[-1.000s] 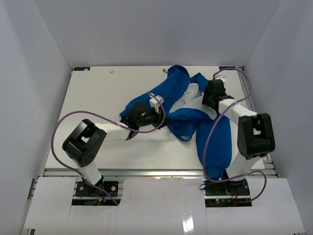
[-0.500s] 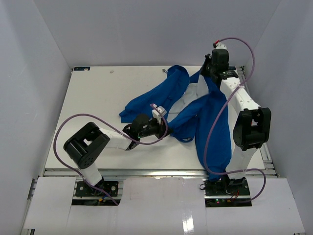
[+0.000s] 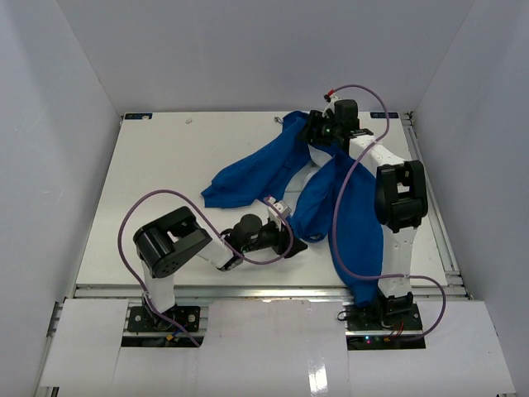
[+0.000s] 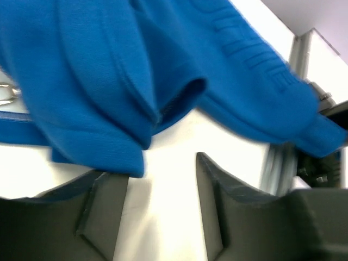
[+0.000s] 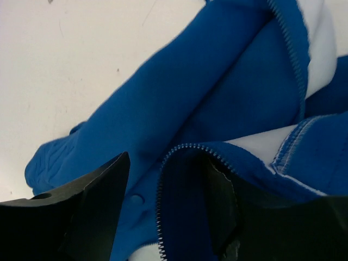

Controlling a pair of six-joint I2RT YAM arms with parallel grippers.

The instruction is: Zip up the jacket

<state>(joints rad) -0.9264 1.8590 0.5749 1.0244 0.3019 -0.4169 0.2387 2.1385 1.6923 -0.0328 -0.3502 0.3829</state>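
Between the parted fingers of the left tool (image 4: 163, 182) shows only bare desk (image 4: 174, 136). It grips nothing, and a folded hem of the jacket (image 4: 98, 81) lies just ahead of its fingertips. The right tool (image 5: 166, 179) stands open too. A toothed zipper edge of the jacket curves into its gap, with white lining just beyond.

White table (image 3: 165, 182) — pale walls (image 3: 248, 50)
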